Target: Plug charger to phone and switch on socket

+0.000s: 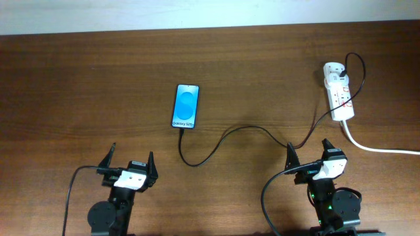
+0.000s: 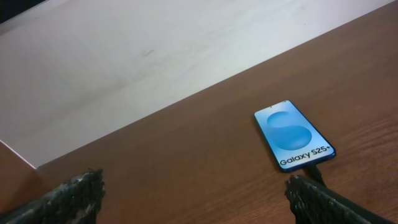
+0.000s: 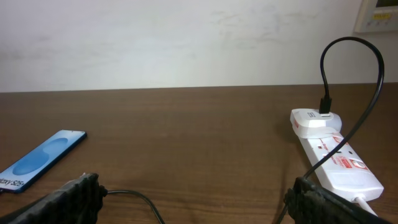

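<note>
The phone (image 1: 186, 105) lies flat mid-table, blue screen up; it also shows in the left wrist view (image 2: 293, 134) and the right wrist view (image 3: 38, 158). The charger cable (image 1: 226, 137) runs from the phone's lower end, where its plug tip (image 2: 313, 170) sits at the phone's port, across the table to the socket. The socket (image 1: 339, 91) is a white power strip at the far right, also in the right wrist view (image 3: 333, 153). My left gripper (image 1: 129, 164) is open and empty, below-left of the phone. My right gripper (image 1: 307, 155) is open and empty, below-left of the socket.
A thick white cable (image 1: 380, 149) leaves the socket toward the right edge. A pale wall (image 3: 186, 43) rises behind the table's far edge. Black robot wires (image 1: 72, 190) loop near both arm bases.
</note>
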